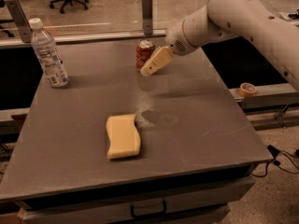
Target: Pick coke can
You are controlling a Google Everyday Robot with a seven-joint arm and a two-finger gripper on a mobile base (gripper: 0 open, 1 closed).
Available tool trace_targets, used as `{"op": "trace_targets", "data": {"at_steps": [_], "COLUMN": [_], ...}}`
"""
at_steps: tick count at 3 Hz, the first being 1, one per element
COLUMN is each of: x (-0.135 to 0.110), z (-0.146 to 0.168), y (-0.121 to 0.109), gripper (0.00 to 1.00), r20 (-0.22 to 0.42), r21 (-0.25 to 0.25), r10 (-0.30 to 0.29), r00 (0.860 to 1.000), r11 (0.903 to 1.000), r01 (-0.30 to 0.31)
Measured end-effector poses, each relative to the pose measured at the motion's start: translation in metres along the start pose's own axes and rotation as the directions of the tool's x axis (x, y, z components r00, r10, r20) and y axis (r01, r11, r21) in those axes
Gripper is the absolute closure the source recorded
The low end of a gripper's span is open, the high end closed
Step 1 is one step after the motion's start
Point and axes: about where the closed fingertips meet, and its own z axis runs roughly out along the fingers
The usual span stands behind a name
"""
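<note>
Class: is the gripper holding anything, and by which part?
Cannot be told: the gripper is at the right side of the upright coke can, but a grip does not show.

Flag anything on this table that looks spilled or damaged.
A pale smeared patch marks the table beside the yellow sponge, like a dried spill. The coke can stands upright, with the gripper right beside it.

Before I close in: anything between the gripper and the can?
Nothing visible. The gripper hangs right beside the can, near the far edge of the table. The bottle stands at the far left and the sponge lies mid-table, both off the path.
</note>
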Motion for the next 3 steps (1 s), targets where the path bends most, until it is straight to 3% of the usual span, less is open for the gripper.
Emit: {"op": "trace_targets", "data": {"at_steps": [1, 2, 3], "x": [-0.008, -0.006, 0.001], "z": [0.039, 0.074, 0.083], "y": [-0.009, -0.015, -0.014], "gripper": [0.00, 0.26, 0.49], "r20": [0.086, 0.154, 0.175], "r21": [-0.040, -0.102, -0.133], "r10": [0.081, 0.211, 0.275], "r00": [0.993, 0.965, 0.945], "r11": [0.9961, 0.9751, 0.9580], "r01": [-0.078, -0.197, -0.254]}}
